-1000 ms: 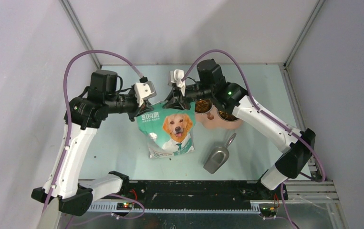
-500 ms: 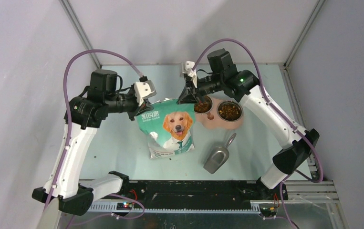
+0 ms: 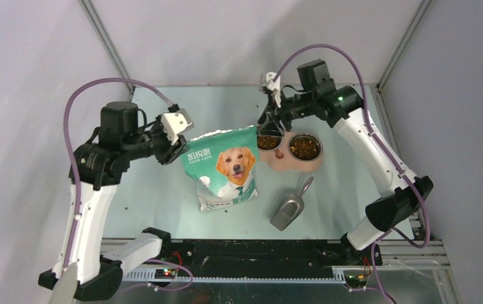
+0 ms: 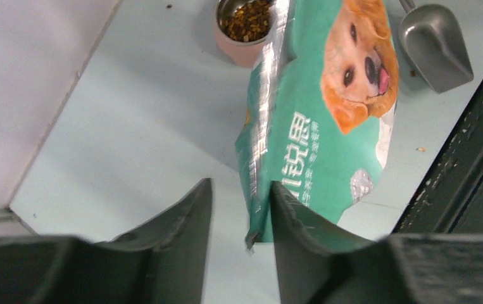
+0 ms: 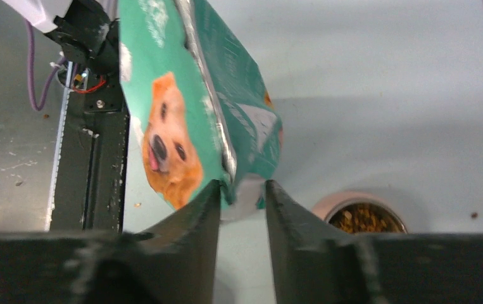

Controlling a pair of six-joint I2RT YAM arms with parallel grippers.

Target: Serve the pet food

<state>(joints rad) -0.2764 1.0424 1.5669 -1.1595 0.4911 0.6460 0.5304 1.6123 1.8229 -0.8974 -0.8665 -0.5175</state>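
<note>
Plainly, the pet food is a loose heap of tiny rough pellets, dark to golden brown, filling two round shiny metal bowls set in a smooth pink feeder. As a heap it points no way. The two round fills lie side by side, and their line runs left to right across the pale matte table.

The left gripper has its dark, curved fingers spread, with one upper corner of the bag in the gap and bare table showing beside it. The bag is glossy, crinkled teal foil with a silver seam along its top and a golden dog printed on it. The right gripper is also spread, the other upper corner lying just by one fingertip. One bowl of pellets sits just beyond and below these right jaws, the other further out to their side. A grey metal scoop, rounded with a thin handle, lies well apart from both.
</note>
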